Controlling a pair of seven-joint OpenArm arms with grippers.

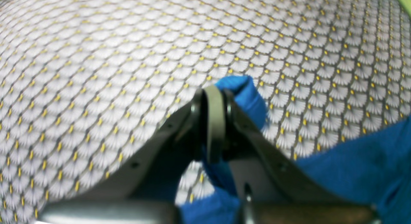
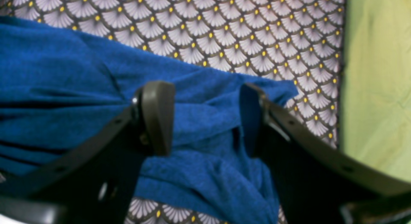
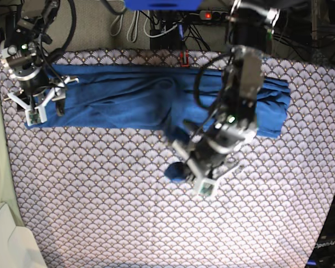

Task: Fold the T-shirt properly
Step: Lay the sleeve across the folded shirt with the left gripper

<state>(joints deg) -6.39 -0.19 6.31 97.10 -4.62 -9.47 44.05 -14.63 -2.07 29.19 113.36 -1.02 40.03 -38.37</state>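
Two claws work here. Left claw (image 1: 214, 121) is closed tight on a bunched end of the shirt (image 3: 134, 100), pulled out over the cloth (image 3: 100, 195). Right claw (image 2: 205, 118) stands part open over the shirt's other end, holding nothing. Shirt lies along the far side of the cloth.

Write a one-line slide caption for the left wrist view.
Left gripper shut on a bunched fold of the blue T-shirt, lifted above the scallop-patterned tablecloth.
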